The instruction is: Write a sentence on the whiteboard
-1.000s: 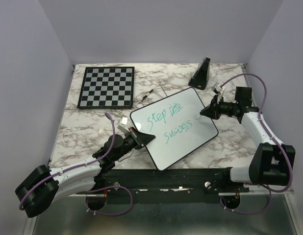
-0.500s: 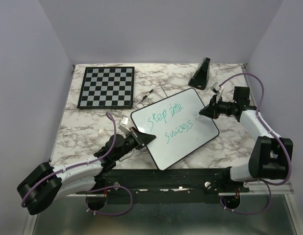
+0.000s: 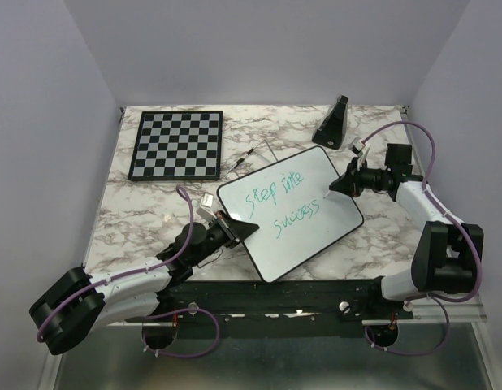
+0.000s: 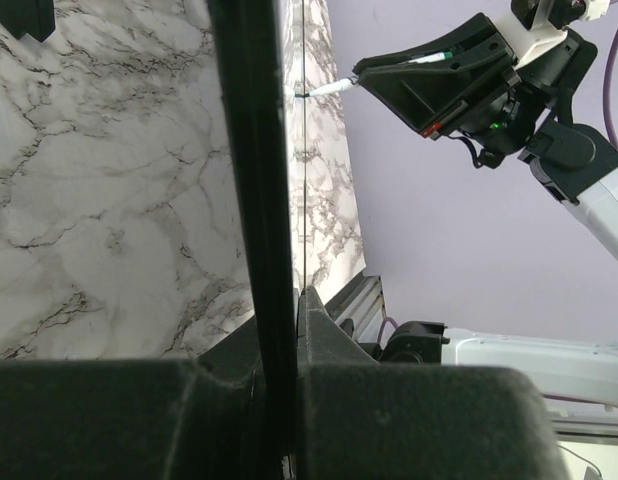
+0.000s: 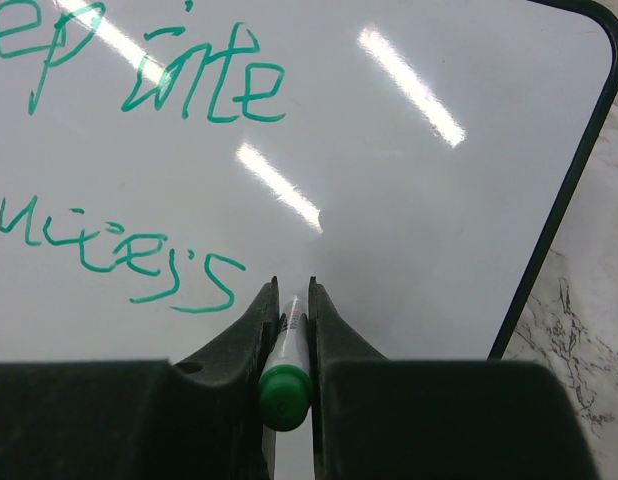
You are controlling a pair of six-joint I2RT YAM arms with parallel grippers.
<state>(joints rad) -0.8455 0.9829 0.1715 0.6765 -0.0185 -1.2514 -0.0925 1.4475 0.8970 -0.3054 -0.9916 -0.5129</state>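
The whiteboard (image 3: 304, 236) is held tilted above the marble table, glossy white with a thin black rim. On it is the teal sentence (image 3: 275, 203), reading "Step into" over "success"; it also shows in the right wrist view (image 5: 139, 90). My left gripper (image 3: 237, 228) is shut on the board's left edge, seen edge-on as a black bar (image 4: 251, 180) between its jaws (image 4: 284, 300). My right gripper (image 3: 339, 186) is shut on a green-capped marker (image 5: 286, 365), with its tip at the board just right of "success". The board (image 5: 409, 200) is bare white there.
A black-and-white chessboard (image 3: 176, 144) lies at the back left. A thin dark pen (image 3: 243, 160) lies between it and the whiteboard. A black wedge-shaped object (image 3: 332, 123) stands at the back right. The black arm rail (image 3: 275, 296) runs along the near edge.
The left arm has nudged slightly right and the board has shifted a little with it. The right wrist has drawn in slightly, and the marker tip stays right of "success".
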